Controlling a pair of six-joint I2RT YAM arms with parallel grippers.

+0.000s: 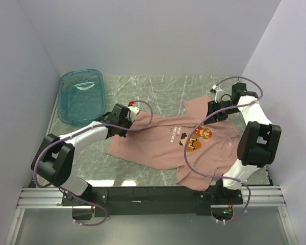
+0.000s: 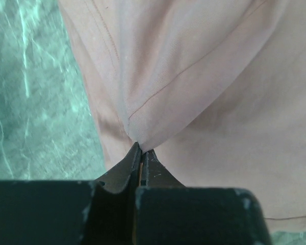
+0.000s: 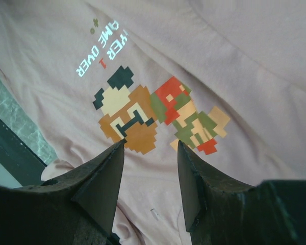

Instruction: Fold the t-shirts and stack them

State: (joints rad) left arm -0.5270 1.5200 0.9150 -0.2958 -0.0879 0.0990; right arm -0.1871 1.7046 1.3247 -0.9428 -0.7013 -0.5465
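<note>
A dusty-pink t-shirt (image 1: 163,145) lies spread on the marbled table, its pixel-figure print (image 1: 198,138) and white lettering facing up. My left gripper (image 1: 128,118) is shut on a pinch of the shirt's far-left corner; the left wrist view shows the fabric (image 2: 194,76) gathered into the closed tips (image 2: 142,149). My right gripper (image 1: 218,111) is open and empty, hovering above the shirt's far right part. In the right wrist view its fingers (image 3: 104,171) frame the print (image 3: 158,115) below.
A teal see-through tub (image 1: 81,96) stands at the far left of the table. White walls close in on both sides. A black rail (image 1: 153,196) runs along the near edge by the arm bases.
</note>
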